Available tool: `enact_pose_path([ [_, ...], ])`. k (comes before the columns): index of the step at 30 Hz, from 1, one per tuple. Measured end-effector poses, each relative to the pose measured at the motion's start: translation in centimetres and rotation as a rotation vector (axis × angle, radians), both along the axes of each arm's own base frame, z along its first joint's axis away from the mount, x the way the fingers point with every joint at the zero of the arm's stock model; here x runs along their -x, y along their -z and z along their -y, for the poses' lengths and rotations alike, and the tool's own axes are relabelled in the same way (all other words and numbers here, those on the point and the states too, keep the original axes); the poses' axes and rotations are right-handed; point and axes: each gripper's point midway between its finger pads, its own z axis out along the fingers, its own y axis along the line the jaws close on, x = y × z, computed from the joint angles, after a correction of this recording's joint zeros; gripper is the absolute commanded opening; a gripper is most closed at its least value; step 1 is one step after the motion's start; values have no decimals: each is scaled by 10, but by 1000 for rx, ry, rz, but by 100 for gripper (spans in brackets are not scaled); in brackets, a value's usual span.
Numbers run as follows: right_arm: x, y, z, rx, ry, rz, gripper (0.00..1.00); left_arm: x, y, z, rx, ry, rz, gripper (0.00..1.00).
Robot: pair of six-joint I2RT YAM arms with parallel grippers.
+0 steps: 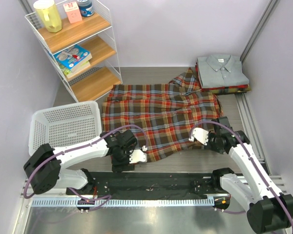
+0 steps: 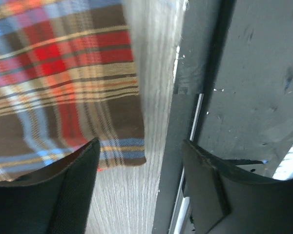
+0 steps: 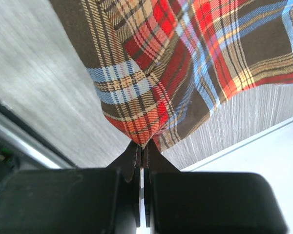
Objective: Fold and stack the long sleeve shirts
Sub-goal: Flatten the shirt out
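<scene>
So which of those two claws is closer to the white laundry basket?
Left. The left gripper hovers open just right of the white laundry basket; the right gripper sits farther off, across the plaid shirt, pinching its corner.

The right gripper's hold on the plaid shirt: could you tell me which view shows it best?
Right wrist, close up: the right gripper is shut on a corner of the plaid shirt. Top external shows it small at the hem; left wrist misses it.

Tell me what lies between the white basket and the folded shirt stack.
The plaid flannel shirt, spread flat, lies between the white basket and the folded stack with the grey shirt on top. The top view shows it.
</scene>
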Motion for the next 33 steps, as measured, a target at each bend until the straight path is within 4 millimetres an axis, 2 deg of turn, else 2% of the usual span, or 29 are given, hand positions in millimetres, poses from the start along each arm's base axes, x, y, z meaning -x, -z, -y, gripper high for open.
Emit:
enact_pose_path([
  [1, 2, -2, -1, -7, -4, -9, 1, 3, 5, -2, -21, 16, 0, 61],
  [2, 3, -4, -3, -14, -7, -15, 1, 4, 7, -4, -36, 21, 3, 53],
  [4, 5, -10, -5, -24, -17, -20, 1, 2, 13, -10, -70, 17, 16, 43],
  [5, 5, -14, -6, -28, -26, -16, 1, 1, 15, -11, -78, 14, 24, 31],
  [7, 6, -19, -6, -30, -43, -9, 1, 0, 19, -14, -90, 5, 35, 16],
  [8, 9, -20, -6, -28, -53, -8, 1, -1, 20, -15, -94, 3, 41, 5],
  [9, 12, -21, -5, -23, -64, -10, 1, -2, 20, -16, -96, -2, 43, 0],
  [13, 23, -25, -3, -14, -97, -10, 1, -3, 14, -16, -79, -5, 57, 0],
  [16, 30, -33, -4, -16, -120, -26, 1, -7, -7, -12, -14, -47, 24, 0],
  [19, 24, -46, -6, -14, -151, -4, 1, -35, -40, -7, 101, -146, 53, 0],
  [22, 6, -60, -9, -8, -173, -7, 1, -71, -72, -7, 167, -225, 115, 0],
  [24, -23, -68, -14, -8, -173, -34, 1, -97, -85, -7, 193, -282, 135, 0],
  [26, -66, -79, -23, -15, -164, -37, 1, -131, -91, -12, 199, -358, 154, 0],
  [29, -167, -87, -41, -41, -115, 28, 2, -177, -86, -24, 176, -467, 204, 0],
  [30, -194, -87, -46, -47, -97, 63, 7, -190, -83, -29, 161, -503, 224, 0],
  [31, -219, -85, -48, -48, -73, 82, 29, -201, -81, -33, 145, -535, 246, 0],
  [33, -272, -82, -52, -47, -13, 151, 51, -222, -78, -40, 124, -592, 295, 0],
])
